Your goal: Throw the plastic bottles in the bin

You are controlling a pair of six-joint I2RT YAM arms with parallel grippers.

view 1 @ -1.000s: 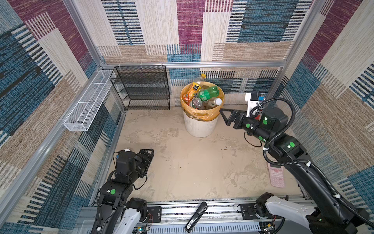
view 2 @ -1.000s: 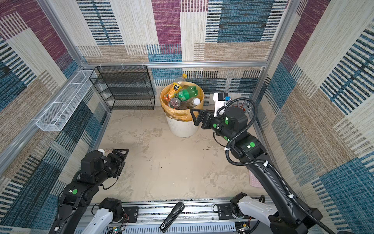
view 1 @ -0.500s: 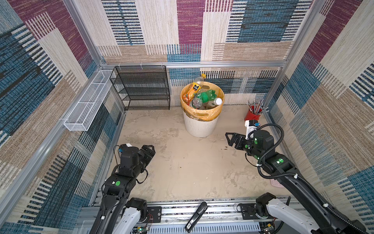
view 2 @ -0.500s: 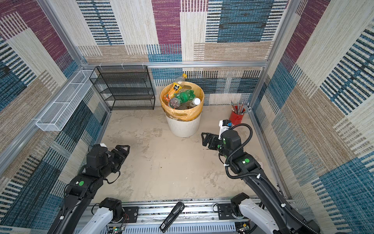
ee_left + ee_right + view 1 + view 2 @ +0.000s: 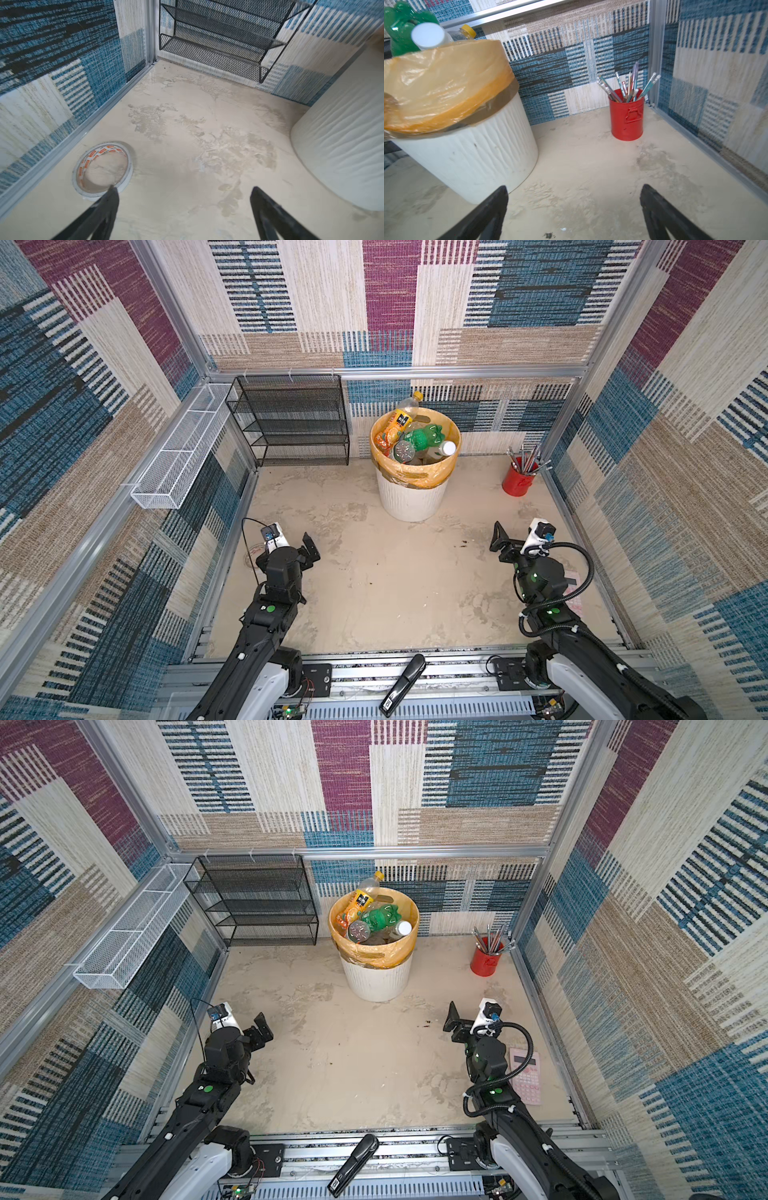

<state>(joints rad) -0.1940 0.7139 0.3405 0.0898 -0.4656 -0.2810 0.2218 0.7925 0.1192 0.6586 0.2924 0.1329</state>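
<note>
The bin (image 5: 411, 497) (image 5: 376, 979) is a white ribbed basket with an orange-yellow liner, standing at the back by the wall. The plastic bottles lie heaped in it: a green one (image 5: 422, 438) (image 5: 380, 916), an orange-labelled one (image 5: 398, 419) sticking out over the rim, and a white-capped one (image 5: 428, 35). Every bottle I see is in the bin. My left gripper (image 5: 311, 548) (image 5: 183, 188) hovers open and empty over the floor at the front left. My right gripper (image 5: 505, 543) (image 5: 574, 187) is open and empty at the front right, well short of the bin's wall (image 5: 477, 149).
A tape roll (image 5: 102, 168) lies by the left wall near my left gripper. A red pencil cup (image 5: 517, 479) stands in the back right corner. A black mesh rack (image 5: 291, 418) and a white wire basket (image 5: 183, 448) hang at the back left. A pink calculator (image 5: 524, 1075) lies beside the right arm.
My right gripper has drawn back from beside the bin's rim to the front right, uncovering the red cup. The left gripper has opened wider and edged forward.
</note>
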